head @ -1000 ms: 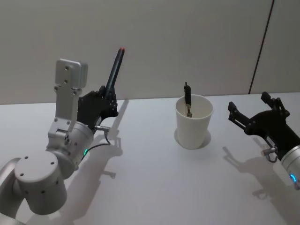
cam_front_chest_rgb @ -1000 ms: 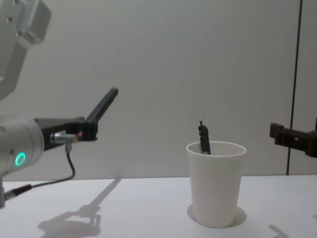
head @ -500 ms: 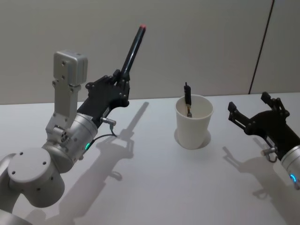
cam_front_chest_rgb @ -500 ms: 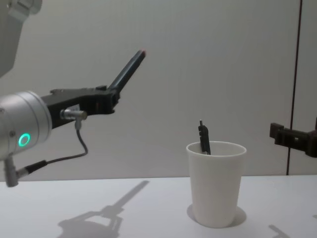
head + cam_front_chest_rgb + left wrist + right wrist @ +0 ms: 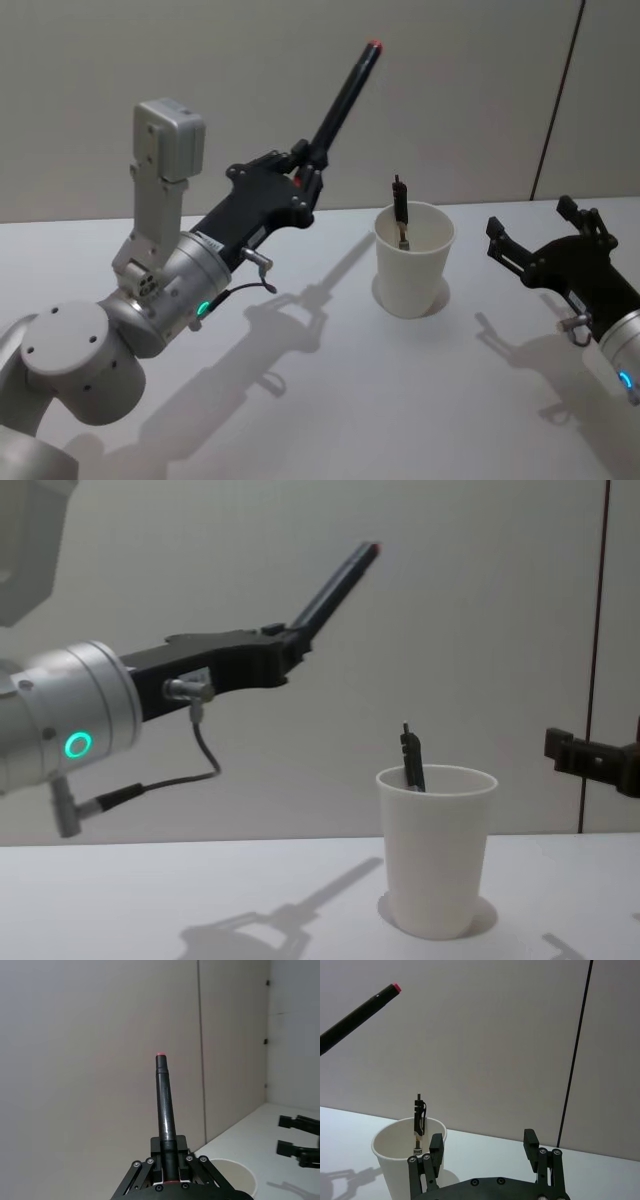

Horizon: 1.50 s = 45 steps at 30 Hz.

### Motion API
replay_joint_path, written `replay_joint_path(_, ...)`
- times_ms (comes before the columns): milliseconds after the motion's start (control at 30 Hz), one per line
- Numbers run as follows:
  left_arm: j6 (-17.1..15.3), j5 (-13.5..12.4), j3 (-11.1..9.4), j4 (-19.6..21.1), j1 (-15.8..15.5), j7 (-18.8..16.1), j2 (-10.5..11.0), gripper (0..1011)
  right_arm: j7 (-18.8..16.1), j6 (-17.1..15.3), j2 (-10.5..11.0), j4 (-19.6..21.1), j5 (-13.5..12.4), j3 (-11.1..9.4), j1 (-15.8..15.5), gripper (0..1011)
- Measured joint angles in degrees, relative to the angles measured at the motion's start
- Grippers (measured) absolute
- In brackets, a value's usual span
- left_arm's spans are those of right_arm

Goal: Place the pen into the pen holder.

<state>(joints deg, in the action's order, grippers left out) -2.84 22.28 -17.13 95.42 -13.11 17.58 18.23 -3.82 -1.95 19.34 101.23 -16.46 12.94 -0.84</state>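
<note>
My left gripper point(image 5: 305, 172) is shut on the lower end of a black pen point(image 5: 346, 92) with a red tip. The pen slants up and to the right, held high above the table, left of the pen holder. From the left wrist the pen point(image 5: 164, 1102) rises straight out of that gripper point(image 5: 170, 1167). The pen holder, a white paper cup point(image 5: 413, 268), stands upright on the table with another dark pen point(image 5: 400, 212) leaning inside it. In the chest view the held pen point(image 5: 334, 585) is above and left of the cup point(image 5: 437, 852). My right gripper point(image 5: 531, 218) stands open to the right of the cup, with nothing in it.
The white table point(image 5: 330, 400) runs back to a plain grey wall point(image 5: 200, 90). A dark vertical seam point(image 5: 555, 100) marks the wall at the right. The left arm's shadow point(image 5: 290, 320) falls on the table beside the cup.
My left arm has swung right and upward, carrying the pen closer to the cup. The right arm and the cup have not moved.
</note>
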Motion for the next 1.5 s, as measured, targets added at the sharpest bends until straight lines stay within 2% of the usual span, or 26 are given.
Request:
replay_joint_path(200, 0.32, 0.82, -0.56, -1.67, -1.40, 6.20, -0.64, 171, 0.00, 0.00, 0.00, 0.00, 0.00, 0.00, 0.00, 1001)
replay_joint_path(533, 0.31, 0.70, -1.82, -4.10, -2.94, 12.19, -1.83, 171, 0.00, 0.00, 0.00, 0.00, 0.00, 0.00, 0.00, 1001)
replay_joint_path(833, 0.61, 0.10, -2.78, -5.56, -3.73, 14.16, -2.71, 171, 0.00, 0.00, 0.00, 0.00, 0.00, 0.00, 0.00, 1001)
replay_joint_path(1500, 2.01, -0.51, -4.23, -6.70, -4.29, 15.64, -3.76, 171, 0.00, 0.00, 0.00, 0.00, 0.00, 0.00, 0.00, 1001)
